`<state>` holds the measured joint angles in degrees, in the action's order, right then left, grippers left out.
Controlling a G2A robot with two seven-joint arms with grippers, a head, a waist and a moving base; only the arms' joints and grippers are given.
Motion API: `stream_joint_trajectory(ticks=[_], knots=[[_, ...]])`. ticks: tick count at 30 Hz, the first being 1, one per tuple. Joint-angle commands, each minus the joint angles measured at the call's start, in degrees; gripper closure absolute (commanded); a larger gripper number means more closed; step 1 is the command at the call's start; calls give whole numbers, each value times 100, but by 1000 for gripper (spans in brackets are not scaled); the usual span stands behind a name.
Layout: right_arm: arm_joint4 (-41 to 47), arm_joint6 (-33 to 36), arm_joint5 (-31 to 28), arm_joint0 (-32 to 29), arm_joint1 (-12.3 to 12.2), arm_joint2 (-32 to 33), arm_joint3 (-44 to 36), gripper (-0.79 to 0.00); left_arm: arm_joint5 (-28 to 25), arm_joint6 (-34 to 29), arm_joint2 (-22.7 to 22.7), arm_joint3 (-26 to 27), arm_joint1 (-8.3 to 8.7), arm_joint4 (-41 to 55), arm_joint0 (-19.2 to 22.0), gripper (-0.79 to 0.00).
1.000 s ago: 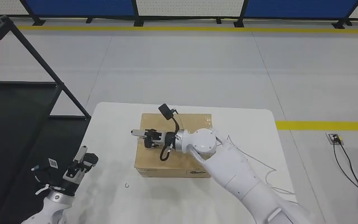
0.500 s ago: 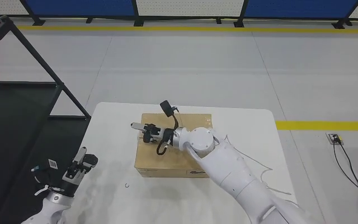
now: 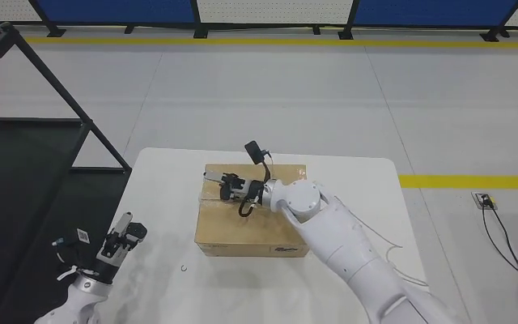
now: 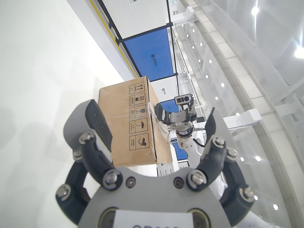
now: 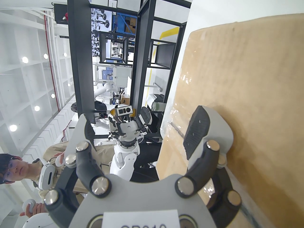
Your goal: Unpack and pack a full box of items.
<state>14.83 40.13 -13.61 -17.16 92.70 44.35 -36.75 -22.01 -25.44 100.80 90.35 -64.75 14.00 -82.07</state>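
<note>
A closed cardboard box (image 3: 251, 227) sealed with clear tape stands in the middle of the white table (image 3: 162, 186). My right gripper (image 3: 220, 181) is open and hovers over the box top near its back left corner. In the right wrist view the right gripper (image 5: 143, 117) has one finger above the box (image 5: 249, 84) beside the taped seam (image 5: 177, 126), the other past its edge. My left gripper (image 3: 129, 231) is open, raised at the table's left front edge, apart from the box. The left gripper (image 4: 154, 110) faces the box (image 4: 135, 124) from a distance.
A black metal frame (image 3: 57, 105) stands off the table's left side. A tiny ring-shaped object (image 3: 185, 268) lies on the table in front of the box. Bare tabletop lies left, right and in front of the box.
My right gripper has moved across the box top toward its back edge and a little to the right. The left gripper has shifted slightly to the right.
</note>
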Motion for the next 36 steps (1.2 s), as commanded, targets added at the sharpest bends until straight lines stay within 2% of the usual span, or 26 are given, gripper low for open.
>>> stream_joint_trajectory(ticks=[1,7,13,19,28,36], knots=[[-87,23,-9,-60,-76,120,-84,-785,23,7,-37,2,-2,-29,19,-785],[-444,19,21,-422,-410,670,-652,-785,110,10,-193,60,-12,-147,97,-785],[-1099,515,490,-981,-812,1262,-1603,-785,186,15,-358,79,-23,-247,206,-785],[-1714,504,980,-1723,-1133,1908,-2783,-785,254,-25,-493,78,-27,-358,333,-785],[-2133,513,1472,-2515,-1425,2729,-3970,-785,339,-87,-634,68,-30,-421,505,-785],[-2015,295,1618,-3148,-1610,3563,-4656,-785,381,-185,-575,-18,-12,-367,637,-785]])
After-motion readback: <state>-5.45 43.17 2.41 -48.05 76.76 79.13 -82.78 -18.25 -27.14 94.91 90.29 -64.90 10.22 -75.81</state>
